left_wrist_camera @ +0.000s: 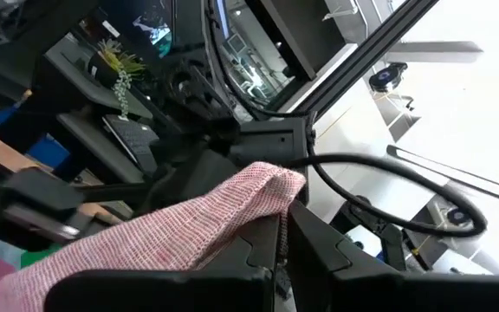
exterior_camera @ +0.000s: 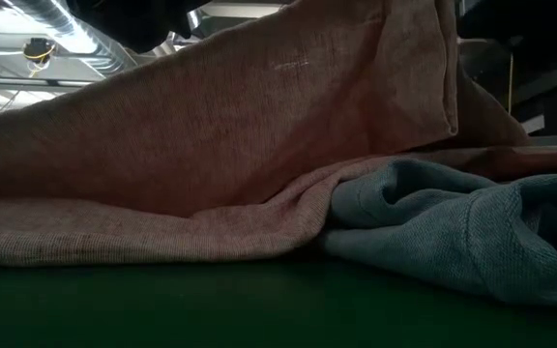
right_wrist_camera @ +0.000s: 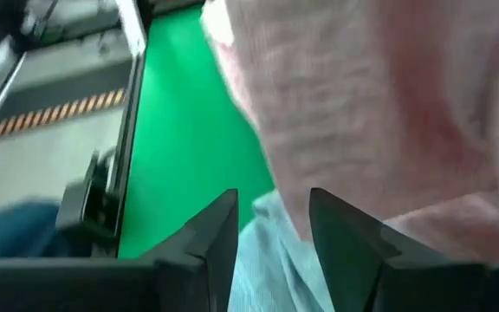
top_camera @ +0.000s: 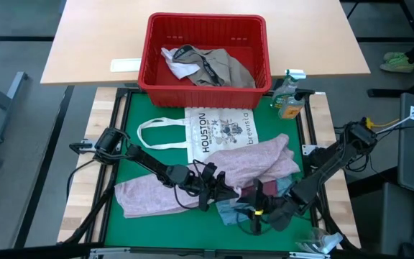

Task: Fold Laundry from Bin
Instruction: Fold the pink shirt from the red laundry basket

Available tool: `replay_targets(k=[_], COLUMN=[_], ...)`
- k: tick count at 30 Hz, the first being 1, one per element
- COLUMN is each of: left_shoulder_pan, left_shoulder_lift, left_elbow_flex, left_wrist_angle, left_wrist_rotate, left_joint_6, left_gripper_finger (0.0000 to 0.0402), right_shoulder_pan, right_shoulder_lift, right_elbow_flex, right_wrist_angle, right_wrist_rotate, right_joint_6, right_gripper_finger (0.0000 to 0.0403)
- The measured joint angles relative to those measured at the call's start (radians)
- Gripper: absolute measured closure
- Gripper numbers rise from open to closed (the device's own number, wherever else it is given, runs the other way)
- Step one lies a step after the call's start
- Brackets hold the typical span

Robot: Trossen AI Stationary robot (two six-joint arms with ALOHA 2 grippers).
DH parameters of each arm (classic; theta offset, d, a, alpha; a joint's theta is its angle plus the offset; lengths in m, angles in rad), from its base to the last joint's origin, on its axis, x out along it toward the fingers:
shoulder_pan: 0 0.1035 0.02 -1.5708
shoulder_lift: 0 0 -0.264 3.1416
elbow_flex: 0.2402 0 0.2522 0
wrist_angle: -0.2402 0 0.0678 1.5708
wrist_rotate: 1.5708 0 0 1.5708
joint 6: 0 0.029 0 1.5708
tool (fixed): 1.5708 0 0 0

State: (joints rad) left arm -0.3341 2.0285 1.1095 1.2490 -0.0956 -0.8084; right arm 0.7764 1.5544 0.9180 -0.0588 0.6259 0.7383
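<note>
On the green mat [top_camera: 149, 115] at the table's near half, a pale pink garment [top_camera: 214, 176] lies spread and rumpled, running from the mat's left near corner up toward the right. Its upper edge overlaps the lower part of a white tote bag printed "HOUSTON" [top_camera: 207, 129]. A light blue garment [top_camera: 230, 212] sits bunched at the near edge, tucked partly under the pink one; a maroon piece [top_camera: 268, 188] shows just beside it, between the two grippers.

Left gripper [top_camera: 218, 188]: raised high over the middle of the pink garment, fingers pressed together and pinching a fold of the pink cloth [left_wrist_camera: 232, 204], which stands up between the fingertips in the left wrist view.

Right gripper [top_camera: 264, 214]: at the near right of the pile, over the light blue garment [right_wrist_camera: 271, 251]. Fingers [right_wrist_camera: 219, 230] spread, nothing between them; pink cloth hangs close ahead of them.

Low view: pink cloth [exterior_camera: 211, 145] rises as a lifted sheet, blue cloth [exterior_camera: 453, 227] heaped at its foot on the mat.

Red bin [top_camera: 207, 83]: on the far side, straddling the mat's far edge and the tan tabletop [top_camera: 92, 43]. Inside it, a khaki-grey garment [top_camera: 225, 66] with a white piece [top_camera: 175, 63] beside it.

Small spray bottle [top_camera: 290, 97] stands right of the bin.
</note>
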Motion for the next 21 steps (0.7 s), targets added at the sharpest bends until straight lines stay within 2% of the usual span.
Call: replay_targets(k=[6, 12, 21], left_shoulder_pan=[0.000, 0.000, -0.001], left_shoulder_lift=[0.000, 0.000, 0.000], left_elbow_flex=[0.000, 0.000, 0.000], left_wrist_angle=[0.000, 0.000, 0.000], left_wrist_rotate=[-0.026, -0.034, -0.034], left_joint_6=[0.018, 0.027, 0.027], left_gripper_finger=[0.0391, 0.0391, 0.0391], right_shoulder_pan=[0.054, 0.062, 0.052], right_shoulder_lift=[0.017, 0.079, 0.144], right_elbow_flex=[0.000, 0.000, 0.000], right_wrist_angle=[0.011, 0.016, 0.065], right_wrist_rotate=[0.224, 0.221, 0.229], right_joint_6=[0.142, 0.227, 0.256], right_gripper_finger=[0.0260, 0.0260, 0.0260])
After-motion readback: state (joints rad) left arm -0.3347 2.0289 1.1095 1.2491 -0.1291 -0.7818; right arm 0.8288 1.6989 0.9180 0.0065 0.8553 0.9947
